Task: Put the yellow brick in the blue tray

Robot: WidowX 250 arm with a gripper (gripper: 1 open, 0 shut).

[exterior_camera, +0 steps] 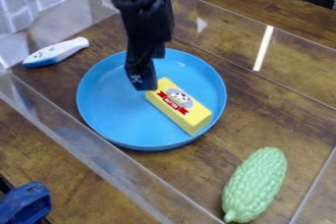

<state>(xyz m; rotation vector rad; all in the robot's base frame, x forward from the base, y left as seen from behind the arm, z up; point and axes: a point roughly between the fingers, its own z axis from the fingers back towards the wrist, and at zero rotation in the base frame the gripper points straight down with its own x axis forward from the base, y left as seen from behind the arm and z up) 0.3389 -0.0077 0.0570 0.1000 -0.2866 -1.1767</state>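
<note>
The yellow brick (180, 106) with its red-and-white label lies flat inside the blue tray (105, 115), right of the tray's middle. My gripper (138, 82) hangs from the black arm, pointing steeply down, low over the tray floor. It is right at the brick's upper-left end. Its fingers look open and hold nothing. I cannot tell if the fingertips touch the brick or the tray.
A green bumpy gourd toy (256, 184) lies at the front right on the wooden table. A white-and-blue object (55, 51) sits left of the tray. Clear plastic walls (79, 135) border the work area. Something blue (20, 206) shows at the bottom-left corner.
</note>
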